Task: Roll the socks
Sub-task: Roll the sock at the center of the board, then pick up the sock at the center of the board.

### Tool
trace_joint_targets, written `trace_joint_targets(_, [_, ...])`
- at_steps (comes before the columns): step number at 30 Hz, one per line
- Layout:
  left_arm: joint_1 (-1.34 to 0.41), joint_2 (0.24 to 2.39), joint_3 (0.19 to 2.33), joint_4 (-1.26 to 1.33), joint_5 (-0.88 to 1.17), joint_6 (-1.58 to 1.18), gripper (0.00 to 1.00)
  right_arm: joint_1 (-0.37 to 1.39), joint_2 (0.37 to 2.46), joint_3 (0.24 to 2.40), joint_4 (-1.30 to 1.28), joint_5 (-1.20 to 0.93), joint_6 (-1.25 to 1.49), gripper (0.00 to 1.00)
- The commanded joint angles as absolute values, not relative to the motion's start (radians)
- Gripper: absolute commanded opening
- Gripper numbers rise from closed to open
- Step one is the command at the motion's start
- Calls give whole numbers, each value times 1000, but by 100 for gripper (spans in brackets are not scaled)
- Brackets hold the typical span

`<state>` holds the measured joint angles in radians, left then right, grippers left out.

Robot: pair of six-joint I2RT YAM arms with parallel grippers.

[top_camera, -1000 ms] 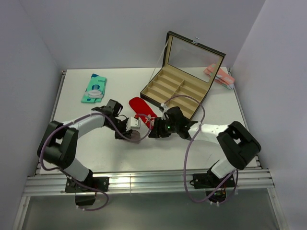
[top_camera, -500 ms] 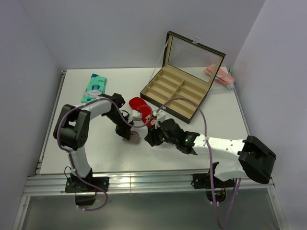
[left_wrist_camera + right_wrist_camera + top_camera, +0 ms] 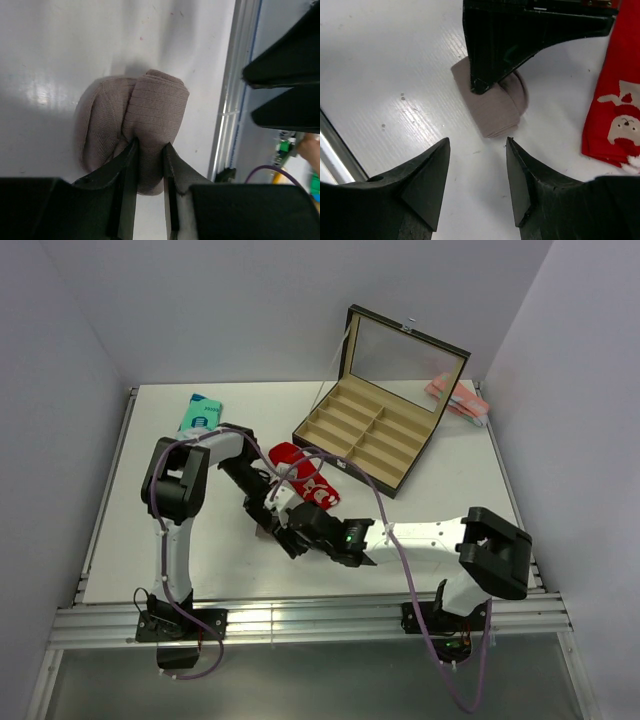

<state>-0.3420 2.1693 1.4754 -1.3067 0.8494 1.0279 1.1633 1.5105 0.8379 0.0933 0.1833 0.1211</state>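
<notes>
The red socks (image 3: pixel 298 468) lie flat on the table beside the open box, white emblems up; one edge shows in the right wrist view (image 3: pixel 615 110). My left gripper (image 3: pixel 268 520) is shut on a pale pink-taupe rolled fabric bundle (image 3: pixel 150 110), not a red sock, and holds it against the table just near-left of the red socks. In the left wrist view the left gripper (image 3: pixel 149 150) pinches a fold of it. My right gripper (image 3: pixel 477 150) is open and empty, just short of the bundle (image 3: pixel 495 107). In the top view the right gripper (image 3: pixel 291 536) sits right beside the left one.
An open dark box (image 3: pixel 370 435) with beige compartments stands back right of the socks. A teal sock (image 3: pixel 198 412) lies at the back left. Pink items (image 3: pixel 455 397) lie at the back right. The table's near rail (image 3: pixel 227 115) is close to the bundle.
My right gripper has moved left and nearer, up to the bundle. The left arm has swung its elbow to the far side while its gripper stays shut on the bundle. More of the red socks shows.
</notes>
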Motion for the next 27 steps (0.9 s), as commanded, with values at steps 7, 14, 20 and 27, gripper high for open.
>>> trace_joint_targets(7, [-341, 2286, 1496, -1359, 746, 1074, 1, 1196, 1673, 995, 8, 270, -73, 57])
trace_joint_targets(14, [-339, 2299, 1493, -1355, 730, 1066, 0, 1229, 1749, 1055, -44, 275, -100, 58])
trace_joint_targets(20, [-339, 2309, 1493, -1351, 723, 1063, 0, 1243, 1792, 1080, -61, 273, -101, 59])
trace_joint_targets(27, [-339, 2330, 1508, -1368, 715, 1063, 0, 1256, 1842, 1112, -86, 291, -124, 59])
